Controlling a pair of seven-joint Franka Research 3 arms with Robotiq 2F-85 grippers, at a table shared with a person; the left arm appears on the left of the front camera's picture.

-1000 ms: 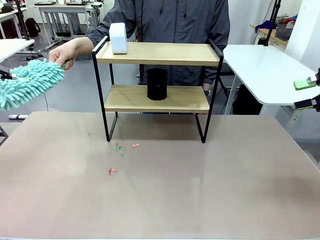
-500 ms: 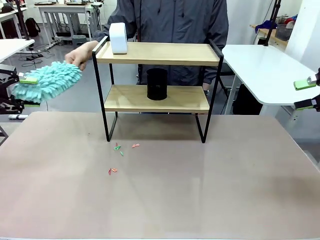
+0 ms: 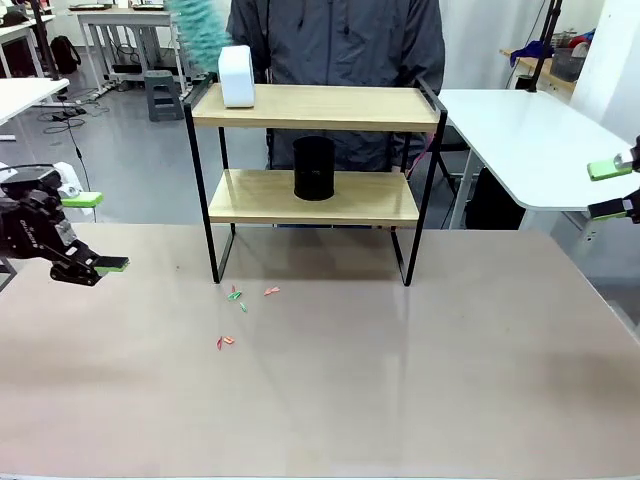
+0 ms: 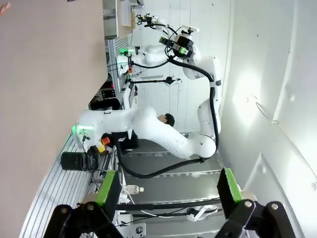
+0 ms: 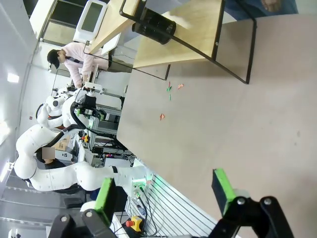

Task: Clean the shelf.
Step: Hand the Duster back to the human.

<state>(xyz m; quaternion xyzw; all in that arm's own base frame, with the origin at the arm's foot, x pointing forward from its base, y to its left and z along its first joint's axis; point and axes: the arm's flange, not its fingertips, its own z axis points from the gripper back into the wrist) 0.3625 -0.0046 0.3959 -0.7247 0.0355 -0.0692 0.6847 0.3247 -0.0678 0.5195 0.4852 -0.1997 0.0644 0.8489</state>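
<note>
The shelf (image 3: pixel 318 106) stands at the table's far middle, two light wooden boards in a black frame. On its top board at the left sits a white box (image 3: pixel 236 76), and a black cylinder (image 3: pixel 314 168) stands on the lower board. The person behind it holds a blurred teal fluffy duster (image 3: pixel 205 25) above the top left corner. My left gripper (image 3: pixel 92 232) hovers open and empty at the table's left edge. My right gripper (image 3: pixel 610 190) stays open and empty at the far right. The right wrist view takes in the shelf (image 5: pixel 183 29) from the side.
Small red and green scraps (image 3: pixel 236 296) lie on the brown table (image 3: pixel 400 380) in front of the shelf's left leg, with two more (image 3: pixel 225 342) nearer me. A white side table (image 3: pixel 530 140) stands at the right.
The person has swung the teal duster from beside my left gripper up to the shelf's top left corner. The left gripper has come farther into view, open and empty.
</note>
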